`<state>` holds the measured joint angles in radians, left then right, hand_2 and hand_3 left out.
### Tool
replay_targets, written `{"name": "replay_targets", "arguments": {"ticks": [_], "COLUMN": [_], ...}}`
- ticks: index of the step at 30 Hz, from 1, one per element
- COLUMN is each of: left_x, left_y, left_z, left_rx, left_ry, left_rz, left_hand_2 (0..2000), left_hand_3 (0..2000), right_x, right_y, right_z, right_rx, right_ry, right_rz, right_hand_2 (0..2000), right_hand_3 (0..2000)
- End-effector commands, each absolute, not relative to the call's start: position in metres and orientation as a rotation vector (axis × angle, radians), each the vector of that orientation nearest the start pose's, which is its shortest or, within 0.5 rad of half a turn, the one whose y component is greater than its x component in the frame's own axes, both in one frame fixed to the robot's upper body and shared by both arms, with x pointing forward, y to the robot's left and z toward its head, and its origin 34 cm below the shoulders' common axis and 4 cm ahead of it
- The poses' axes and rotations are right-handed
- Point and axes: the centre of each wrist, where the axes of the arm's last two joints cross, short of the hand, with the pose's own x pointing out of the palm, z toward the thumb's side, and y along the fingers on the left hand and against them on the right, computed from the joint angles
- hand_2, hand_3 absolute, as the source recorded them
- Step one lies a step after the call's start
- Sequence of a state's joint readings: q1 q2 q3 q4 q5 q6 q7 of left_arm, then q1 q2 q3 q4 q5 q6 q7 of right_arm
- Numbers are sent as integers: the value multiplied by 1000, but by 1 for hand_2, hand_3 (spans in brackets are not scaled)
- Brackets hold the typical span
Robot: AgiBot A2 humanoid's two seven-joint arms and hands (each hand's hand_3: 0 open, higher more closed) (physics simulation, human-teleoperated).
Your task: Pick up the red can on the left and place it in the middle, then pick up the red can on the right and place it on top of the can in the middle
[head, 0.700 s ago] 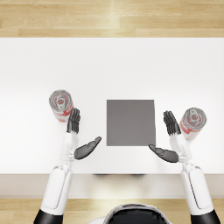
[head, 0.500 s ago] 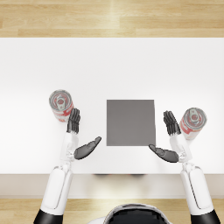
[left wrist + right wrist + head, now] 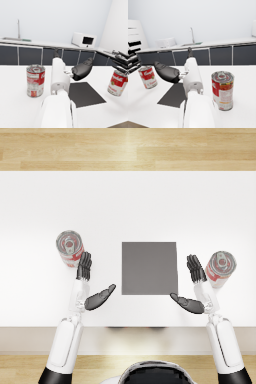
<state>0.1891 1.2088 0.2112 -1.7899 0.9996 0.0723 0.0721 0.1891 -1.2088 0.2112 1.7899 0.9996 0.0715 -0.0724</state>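
Here, two white robot arms reach over a white table (image 3: 128, 203), each ending in a dark hand that grasps nothing.

The left hand (image 3: 90, 283) is released, its fingers straight and spread, its thumb (image 3: 100, 298) angled inward toward the middle of the table. Just past its fingertips stands the left can (image 3: 69, 247), upright, red and white with a silver pull-tab top. From above, the fingertips reach the can's base edge; whether they touch it cannot be told. In the left wrist view the same can (image 3: 35, 80) stands on the outer side of the forearm, clear of the hand (image 3: 75, 70).

The right hand (image 3: 196, 288) mirrors it: fingers straight and apart, thumb (image 3: 186, 303) pointing inward, holding nothing. The right can (image 3: 220, 268) stands upright close beside the outer edge of its fingers; contact cannot be told. In the right wrist view that can (image 3: 222, 90) stands beside the forearm on the outer side, apart from the hand (image 3: 171, 72).

Between the two hands lies a flat dark grey square mat (image 3: 149, 268), with both thumbs pointing toward its near corners. Nothing rests on it.

Each wrist view also shows the other can across the mat: the right can (image 3: 118, 82) and the left can (image 3: 147, 77), with the other hand's fingertips just above it.

Behind the table runs a kitchen counter with dark cabinets (image 3: 22, 55), a sink tap (image 3: 18, 28) and a white microwave (image 3: 84, 40).
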Motion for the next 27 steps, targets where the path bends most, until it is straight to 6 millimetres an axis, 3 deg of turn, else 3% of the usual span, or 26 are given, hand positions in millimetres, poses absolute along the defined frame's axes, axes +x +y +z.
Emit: {"name": "replay_targets", "arguments": {"ticks": [1,4,10,13,18,27], "left_x": [247,257,285,297,317,341], "left_y": [198,205,227,241,259,270], "left_z": [201,212,239,242,229,176], "left_rx": [24,74,350,391,330,128], "left_ry": [-374,-457,-378,-334,-269,-117], "left_rz": [-1810,-1785,-1625,-1551,-1482,-1447], "left_hand_2": [0,0,0,0,0,0], "left_hand_3": [0,0,0,0,0,0], "right_x": [240,240,236,233,232,245], "right_y": [-196,-205,-232,-251,-269,-277], "right_z": [208,221,242,247,237,187], "right_rx": [-75,-128,-436,-510,-492,-318], "right_ry": [-396,-482,-381,-342,-289,-153], "right_rz": [1928,1846,1640,1532,1454,1447], "right_hand_2": [0,0,0,0,0,0], "right_hand_3": [0,0,0,0,0,0]}}
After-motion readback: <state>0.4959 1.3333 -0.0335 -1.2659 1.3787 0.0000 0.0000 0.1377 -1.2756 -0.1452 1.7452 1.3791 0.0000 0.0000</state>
